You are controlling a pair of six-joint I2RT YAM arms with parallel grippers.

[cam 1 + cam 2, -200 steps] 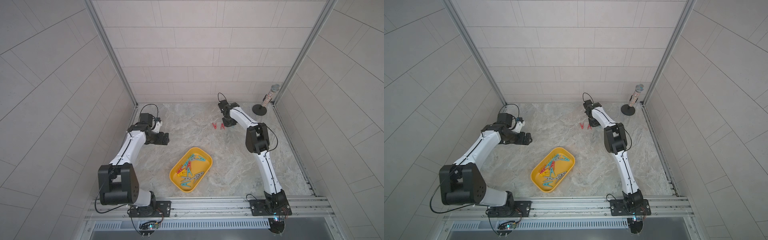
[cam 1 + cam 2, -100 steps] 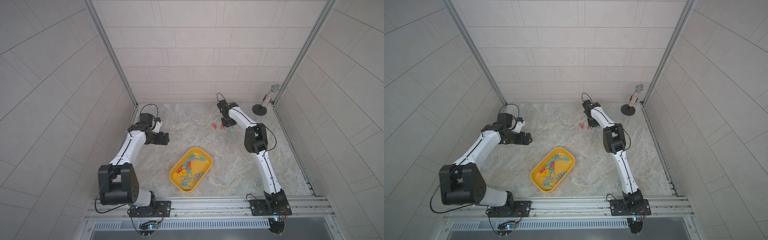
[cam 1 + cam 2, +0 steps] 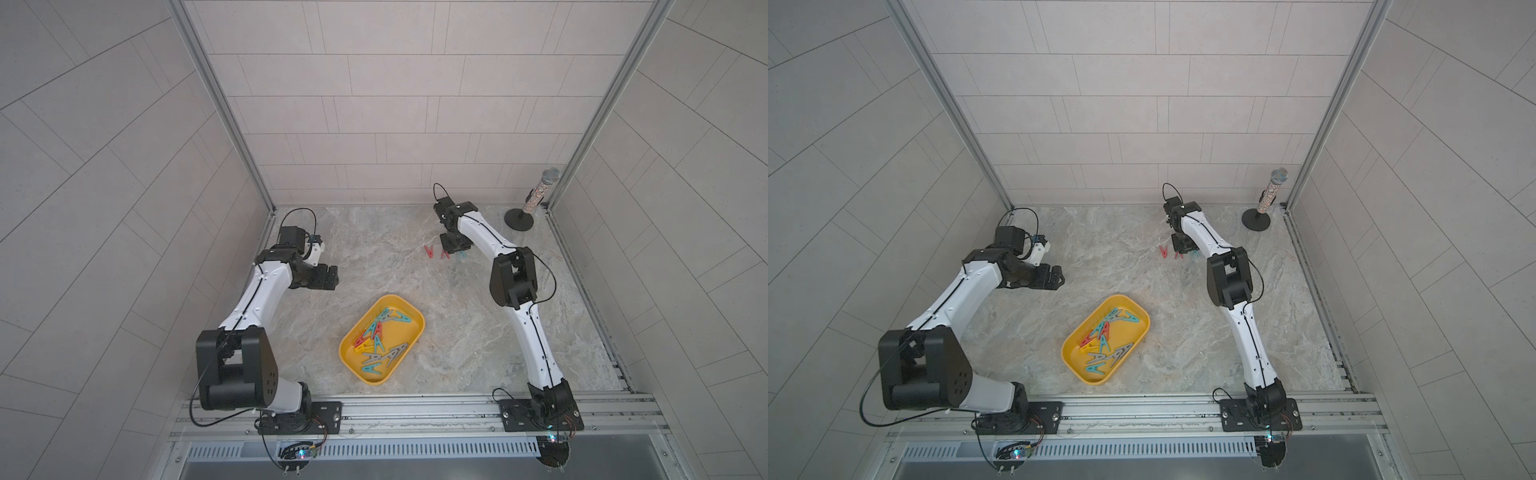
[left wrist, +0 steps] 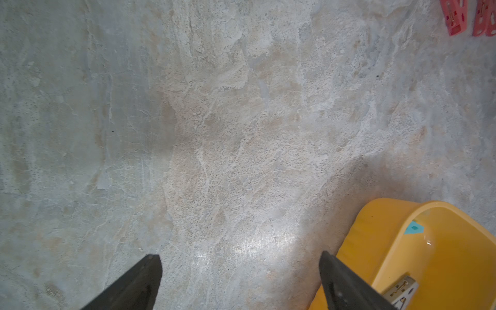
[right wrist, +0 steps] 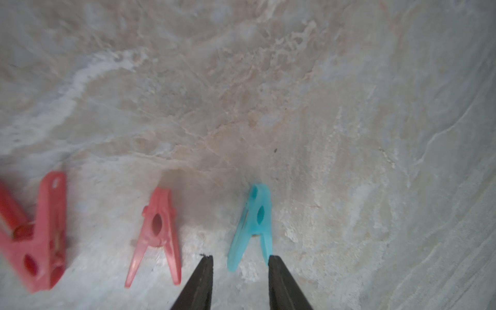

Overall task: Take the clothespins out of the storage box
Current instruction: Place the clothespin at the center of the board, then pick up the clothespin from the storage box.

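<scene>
I'm watching the right end effector (image 5: 240, 257) hovering with jaws parted and gripping nothing, well beyond the far side of the storage box (image 3: 413, 332). A teal clothespin (image 5: 253, 220) is lying loose on the worktop (image 5: 349, 107) beneath it, its long axis in line with the fingers and its legs toward them. Most clothespins (image 3: 378, 338) are lying criss-crossed inside the box. The left end effector (image 4: 239, 256), spread wide and empty, is hanging nearer to it. The pile is overlapping too much to count, and the outermost red clothespin (image 5: 40, 236) is showing blurred and cut off in the right wrist view
</scene>
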